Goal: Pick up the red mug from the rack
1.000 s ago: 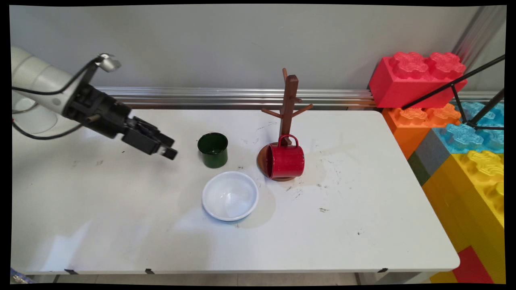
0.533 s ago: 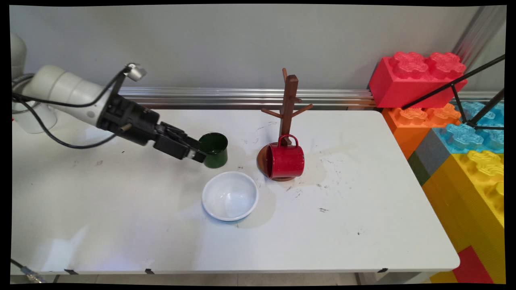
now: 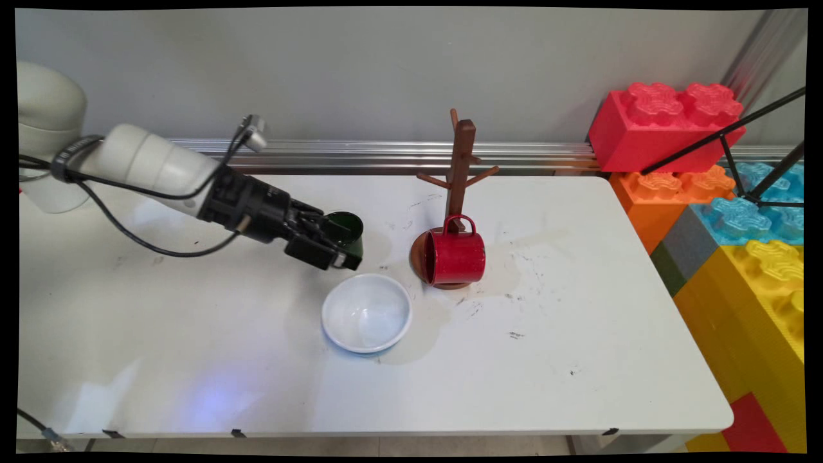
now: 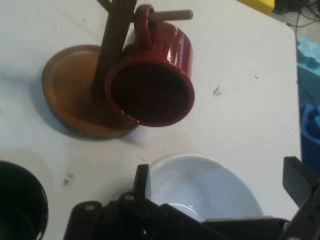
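My black gripper [image 3: 342, 252] hangs low over the table, just in front of a dark green cup [image 3: 348, 226] and partly covering it in the main view. It is open, with nothing between its fingers [image 4: 143, 181]. In the hand view the gripper [image 4: 220, 182] points over a white bowl [image 4: 210, 186], while the green cup [image 4: 17, 202] lies off to the left, outside the left finger. A red mug [image 3: 455, 256] hangs by its handle on a low peg of the wooden mug tree [image 3: 460, 167], its mouth turned toward the hand camera [image 4: 150, 92].
The white bowl [image 3: 367, 312] stands just in front of the gripper. The mug tree's round base [image 4: 70, 95] sits right of the green cup. Big toy bricks, red [image 3: 662, 125] and yellow [image 3: 752, 302], are stacked past the table's right edge. A metal rail [image 3: 386, 154] runs along the back.
The arm has swung rightward across the table, from well left of the green cup to right in front of it, covering part of the cup. Cup, bowl and mug stay put.
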{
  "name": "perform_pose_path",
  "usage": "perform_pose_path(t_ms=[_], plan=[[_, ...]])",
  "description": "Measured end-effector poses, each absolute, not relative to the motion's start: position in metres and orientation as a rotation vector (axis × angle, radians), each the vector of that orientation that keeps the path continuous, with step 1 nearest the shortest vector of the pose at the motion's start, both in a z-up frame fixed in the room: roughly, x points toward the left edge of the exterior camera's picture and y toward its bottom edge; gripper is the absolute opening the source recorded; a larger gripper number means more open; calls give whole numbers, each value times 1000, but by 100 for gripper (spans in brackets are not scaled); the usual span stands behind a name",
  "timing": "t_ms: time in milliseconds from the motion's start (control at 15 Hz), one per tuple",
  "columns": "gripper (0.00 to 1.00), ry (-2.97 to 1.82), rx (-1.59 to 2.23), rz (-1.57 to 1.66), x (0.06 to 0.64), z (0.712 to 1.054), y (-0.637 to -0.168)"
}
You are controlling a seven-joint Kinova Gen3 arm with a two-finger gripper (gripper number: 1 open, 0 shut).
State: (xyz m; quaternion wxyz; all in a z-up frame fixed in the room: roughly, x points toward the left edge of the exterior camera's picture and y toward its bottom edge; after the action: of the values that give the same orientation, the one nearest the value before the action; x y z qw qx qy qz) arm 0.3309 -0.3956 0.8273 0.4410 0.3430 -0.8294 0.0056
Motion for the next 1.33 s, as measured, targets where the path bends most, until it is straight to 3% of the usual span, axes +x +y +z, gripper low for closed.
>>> perform_pose_path(t_ms=[1333], plan=[[100, -2090, 770, 129, 264, 785, -433]])
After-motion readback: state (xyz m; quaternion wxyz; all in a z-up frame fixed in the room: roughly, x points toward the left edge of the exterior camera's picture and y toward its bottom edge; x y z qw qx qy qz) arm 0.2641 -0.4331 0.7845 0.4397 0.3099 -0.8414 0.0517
